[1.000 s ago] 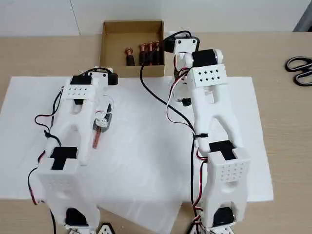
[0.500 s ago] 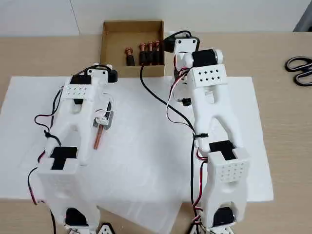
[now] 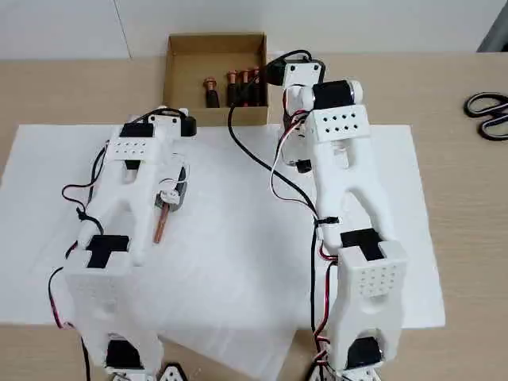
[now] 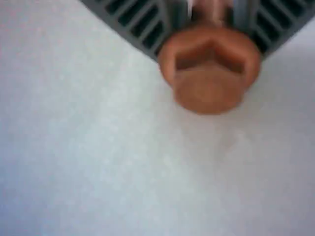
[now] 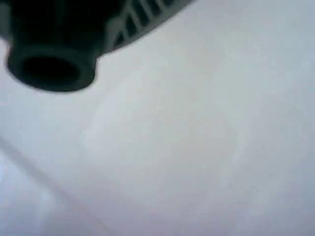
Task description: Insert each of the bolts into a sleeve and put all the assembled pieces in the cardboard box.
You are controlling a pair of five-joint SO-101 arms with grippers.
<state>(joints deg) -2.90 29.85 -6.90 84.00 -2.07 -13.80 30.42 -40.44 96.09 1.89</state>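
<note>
My left gripper [image 3: 169, 200] is shut on a copper bolt [image 3: 161, 225], which hangs over the white sheet left of centre. In the left wrist view the bolt's hex head [image 4: 209, 73] faces the camera between grey ribbed fingers [image 4: 133, 24]. My right gripper [image 3: 301, 164] is shut on a black sleeve [image 3: 302, 166] over the sheet's far middle. The sleeve's open end [image 5: 51, 69] shows in the right wrist view beside a ribbed finger [image 5: 142, 17]. The cardboard box [image 3: 169, 75] stands at the table's far edge and holds several assembled pieces [image 3: 238, 87].
A white foam sheet [image 3: 238, 262] covers most of the wooden table. Black scissors [image 3: 488, 113] lie at the far right. Cables [image 3: 262, 163] trail from the right arm across the sheet between the two arms.
The left arm has shifted a little to the right and towards the box, carrying the bolt with it. The right arm has kept still.
</note>
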